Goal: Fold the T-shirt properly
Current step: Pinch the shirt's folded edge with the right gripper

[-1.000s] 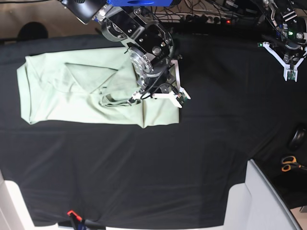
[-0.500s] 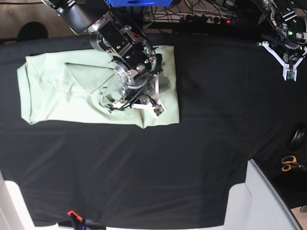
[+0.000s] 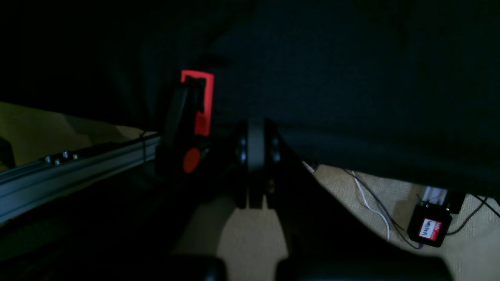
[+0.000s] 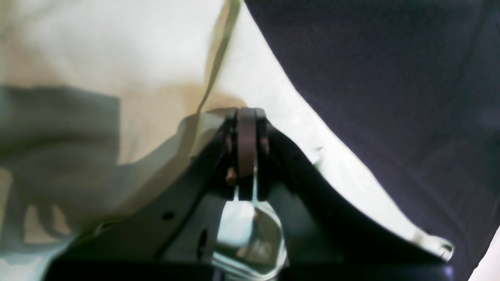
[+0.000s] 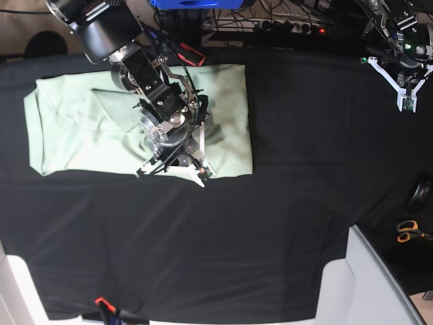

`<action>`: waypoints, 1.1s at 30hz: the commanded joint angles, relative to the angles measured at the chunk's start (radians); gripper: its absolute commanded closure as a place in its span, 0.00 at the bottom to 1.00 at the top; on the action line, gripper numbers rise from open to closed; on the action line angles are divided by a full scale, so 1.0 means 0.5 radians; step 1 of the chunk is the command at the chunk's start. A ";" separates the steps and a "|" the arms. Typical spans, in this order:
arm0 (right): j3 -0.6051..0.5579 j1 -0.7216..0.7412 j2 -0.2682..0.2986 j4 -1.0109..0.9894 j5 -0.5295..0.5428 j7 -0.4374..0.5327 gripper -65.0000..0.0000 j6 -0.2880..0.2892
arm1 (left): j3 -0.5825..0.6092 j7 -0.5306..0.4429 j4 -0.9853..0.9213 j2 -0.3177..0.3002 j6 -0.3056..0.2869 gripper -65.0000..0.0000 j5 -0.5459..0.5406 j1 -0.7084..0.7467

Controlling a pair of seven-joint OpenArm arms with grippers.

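One T-shirt (image 5: 81, 128) is lying partly folded across the upper left of the black tablecloth (image 5: 223, 257), its long side running left to right and its right edge ending near the table's middle. The right arm is reaching down over the shirt's right half and hiding much of the cloth there; its right gripper (image 5: 172, 169) is sitting at the shirt's near edge with the jaws pressed together, and the wrist view is showing pale fabric bunching against the closed tips, though I cannot tell whether any cloth is caught between them. The left gripper (image 5: 408, 101) is hanging over bare tablecloth at the far right corner, well apart from the shirt, jaws also pressed together on nothing. One pair of orange-handled scissors (image 5: 408, 231) is lying at the right edge, one dark rounded object (image 5: 419, 195) is sitting just above them, and one red-tipped clamp (image 5: 103, 302) is gripping the near edge.
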 commanded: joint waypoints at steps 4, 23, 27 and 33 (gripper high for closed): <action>0.013 0.097 0.016 0.033 -0.036 0.030 1.00 -0.017 | 0.002 -0.020 0.032 -0.023 0.010 1.00 0.001 0.002; -0.220 -0.204 -0.103 0.131 -0.030 -0.052 1.00 -0.020 | -0.007 -0.020 0.032 -0.023 0.010 1.00 0.004 -0.038; -0.217 -0.191 -0.082 0.128 -0.030 -0.052 1.00 -0.023 | -0.004 -0.020 0.032 -0.023 0.010 1.00 0.004 -0.038; -0.214 -0.155 -0.027 0.128 -0.030 -0.052 1.00 -0.023 | -0.007 -0.020 0.032 -0.023 0.010 1.00 0.004 -0.038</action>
